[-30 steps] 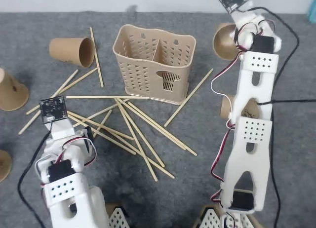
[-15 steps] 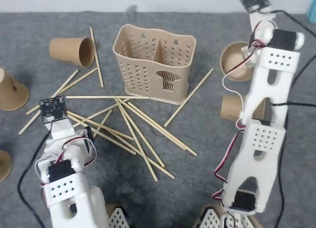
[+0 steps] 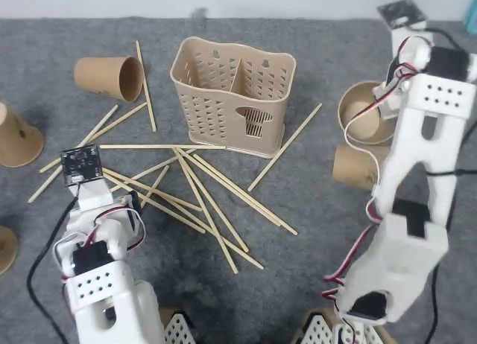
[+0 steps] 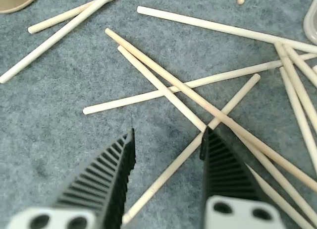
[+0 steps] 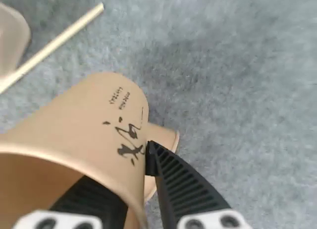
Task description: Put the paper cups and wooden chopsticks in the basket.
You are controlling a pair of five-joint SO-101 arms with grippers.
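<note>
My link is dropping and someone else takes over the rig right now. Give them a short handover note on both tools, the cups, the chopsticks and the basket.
Left tool: open, empty, low over the scattered chopsticks.
Right tool: shut on the wall of a paper cup, held mouth up, apart from the basket.
Done: nothing shows in the basket.
To do: drop the held cup in. Then collect the second cup lying under the right arm, the tipped cup beyond the chopsticks, the edge cup, the low cup and all the chopsticks.
</note>
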